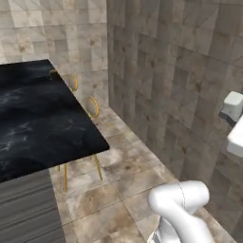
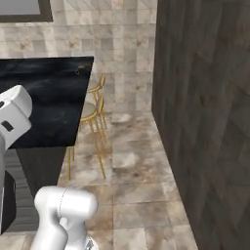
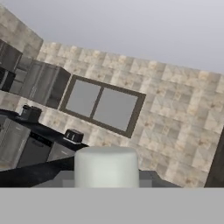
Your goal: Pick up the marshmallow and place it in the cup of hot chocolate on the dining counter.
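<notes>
The claw is clenched on the marshmallow, a soft white block held between its tips, in the air. Beyond it lie a tiled wall and a window. The dining tabletop stretches black and veined above gold-legged stools.

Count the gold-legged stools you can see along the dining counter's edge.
2. The nearer stool sits tucked under the dining counter overhang toward its near corner; the farther stool stands just beyond it, by the far corner. More may be hidden beneath the countertop.
</notes>
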Available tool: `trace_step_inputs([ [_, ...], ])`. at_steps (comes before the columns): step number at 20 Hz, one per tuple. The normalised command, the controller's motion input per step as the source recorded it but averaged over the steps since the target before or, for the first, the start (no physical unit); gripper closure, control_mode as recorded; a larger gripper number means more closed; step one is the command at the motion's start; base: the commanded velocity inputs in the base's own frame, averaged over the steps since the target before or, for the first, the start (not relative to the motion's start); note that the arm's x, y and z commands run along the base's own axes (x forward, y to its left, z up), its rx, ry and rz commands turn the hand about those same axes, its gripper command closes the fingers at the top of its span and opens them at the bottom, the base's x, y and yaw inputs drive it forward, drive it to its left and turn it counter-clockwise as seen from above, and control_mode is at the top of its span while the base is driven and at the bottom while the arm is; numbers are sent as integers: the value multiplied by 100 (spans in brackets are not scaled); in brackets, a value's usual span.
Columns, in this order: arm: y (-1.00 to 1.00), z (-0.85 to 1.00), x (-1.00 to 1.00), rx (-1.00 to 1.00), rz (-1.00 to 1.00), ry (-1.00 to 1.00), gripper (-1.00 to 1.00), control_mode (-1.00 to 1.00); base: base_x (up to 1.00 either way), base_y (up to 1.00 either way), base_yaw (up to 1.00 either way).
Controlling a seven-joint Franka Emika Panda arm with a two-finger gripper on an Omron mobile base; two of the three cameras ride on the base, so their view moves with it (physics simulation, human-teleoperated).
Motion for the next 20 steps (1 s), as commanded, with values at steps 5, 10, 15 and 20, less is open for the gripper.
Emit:
trace_step_inputs([
  [5, 0, 0, 0, 0, 0, 0, 100, 100, 50, -100, 46],
  [10, 0, 0, 0, 0, 0, 0, 100, 100, 51, -100, 23],
  [15, 0, 0, 0, 0, 0, 0, 100, 100, 83, -100, 26],
  [20, 0, 0, 0, 0, 0, 0, 100, 100, 100, -62, 43],
])
